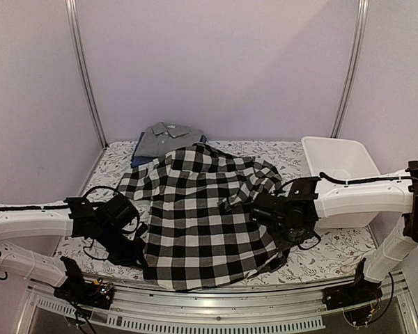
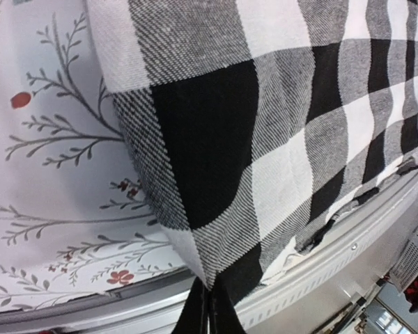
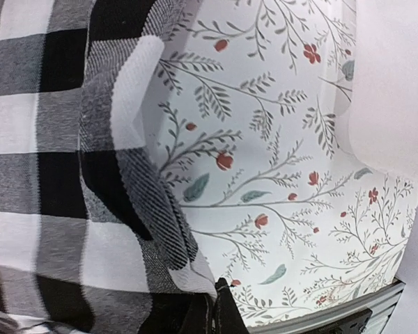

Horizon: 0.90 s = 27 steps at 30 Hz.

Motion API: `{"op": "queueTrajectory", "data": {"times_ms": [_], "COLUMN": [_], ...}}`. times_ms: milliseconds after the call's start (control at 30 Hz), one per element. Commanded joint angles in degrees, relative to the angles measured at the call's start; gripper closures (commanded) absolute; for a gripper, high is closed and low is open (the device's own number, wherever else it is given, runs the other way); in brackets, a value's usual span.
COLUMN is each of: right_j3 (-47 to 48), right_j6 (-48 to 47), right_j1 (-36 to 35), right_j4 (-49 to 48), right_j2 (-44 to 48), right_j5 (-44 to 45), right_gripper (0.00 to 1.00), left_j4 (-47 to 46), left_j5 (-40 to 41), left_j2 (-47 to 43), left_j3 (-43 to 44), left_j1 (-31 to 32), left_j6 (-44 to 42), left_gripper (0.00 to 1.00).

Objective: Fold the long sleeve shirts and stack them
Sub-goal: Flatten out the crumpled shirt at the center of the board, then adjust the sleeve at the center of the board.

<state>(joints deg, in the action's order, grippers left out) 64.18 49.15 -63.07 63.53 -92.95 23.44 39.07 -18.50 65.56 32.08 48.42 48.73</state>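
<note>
Checked shirt (image 1: 202, 216) cloth is pinched in both sets of jaws, each pressed shut: the left jaws hold its near left edge, the right jaws its right edge. It lies spread over the desk (image 1: 320, 257), its far end reaching the folded grey shirt (image 1: 168, 136). Folding seems at its first grip. Next, both edges should be laid down and let go, evenly, without dragging the grey one.

Matt, coarsely ribbed woven cloth is noted for checked shirt (image 1: 202, 216); smooth matt fabric for table cover (image 1: 327, 254); smooth white plastic for basket (image 1: 334, 156) at 3 o'clock.
</note>
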Motion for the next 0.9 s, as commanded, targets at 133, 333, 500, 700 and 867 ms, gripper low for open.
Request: {"op": "queueTrajectory", "data": {"times_ms": [133, 333, 500, 700, 867], "right_j3": [-12.21, -12.78, -1.94, 9.85, 14.29], "right_j6": [6.79, 9.62, 8.36, 0.21, -7.88], "right_j1": [-3.91, -7.51, -6.75, -1.97, 5.99], "right_j4": [2.93, 1.88, 5.53, 0.52, -12.24], "right_j2": [7.04, 8.73, 8.11, 1.47, -3.8], "right_j5": [-9.88, -12.91, -7.61, -3.3, -2.96], "right_gripper": [1.0, 0.82, 0.48, 0.34, 0.28], "left_j4": [19.73, 19.56, 21.71, 18.73, 5.71], "left_j5": [-0.91, -4.73, 0.27, 6.04, 9.18], "left_j2": [-2.3, -3.31, -2.49, 0.61, 7.78], "left_j3": [4.43, 3.86, 10.35, 18.62, 20.96], "left_j1": [-1.86, -2.28, -5.06, -18.67, -30.93], "left_j6": [-5.63, -6.4, -8.98, -15.64, -17.66], "left_gripper": [1.0, 0.79, 0.51, 0.46, 0.45]}}
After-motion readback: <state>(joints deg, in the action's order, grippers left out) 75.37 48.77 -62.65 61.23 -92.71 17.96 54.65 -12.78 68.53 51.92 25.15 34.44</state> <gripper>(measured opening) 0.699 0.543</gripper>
